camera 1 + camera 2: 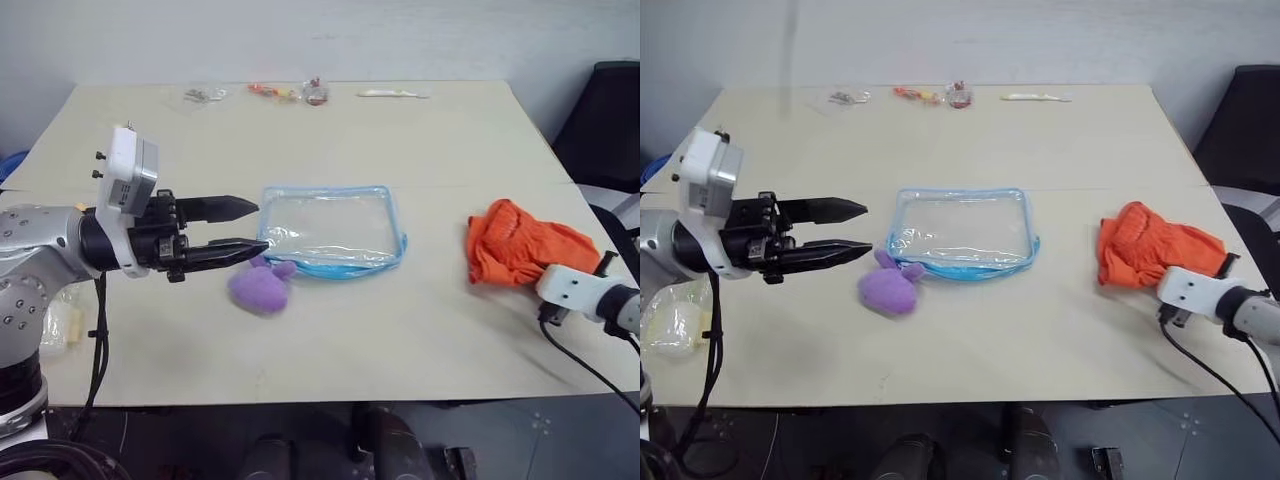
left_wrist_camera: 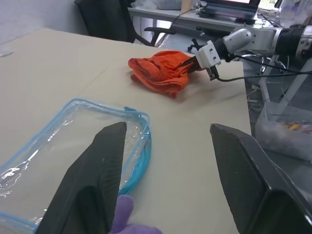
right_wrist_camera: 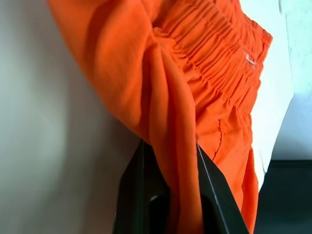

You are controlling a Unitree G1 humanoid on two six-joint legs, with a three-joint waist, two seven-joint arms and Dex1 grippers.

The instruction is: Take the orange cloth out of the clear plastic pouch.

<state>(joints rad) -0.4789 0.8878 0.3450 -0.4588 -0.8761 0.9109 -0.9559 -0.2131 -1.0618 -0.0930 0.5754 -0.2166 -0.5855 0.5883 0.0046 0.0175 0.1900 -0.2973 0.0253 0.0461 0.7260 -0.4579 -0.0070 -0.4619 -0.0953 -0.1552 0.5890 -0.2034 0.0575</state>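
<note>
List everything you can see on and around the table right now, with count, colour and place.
orange cloth: one, bright orange, crumpled on the table's right side, outside the pouch.
clear plastic pouch: one, transparent with light blue trim, flat at table centre, nothing inside.
purple plush toy: one, purple, against the pouch's near left corner.
small packets: a few, clear with orange and red bits, along the far edge.
pale stick: one, whitish, far edge.
table: one, beige.
black chair: one, beyond the right edge.
left gripper: black fingers open, raised left of the pouch.
right gripper: shut on the orange cloth.
</note>
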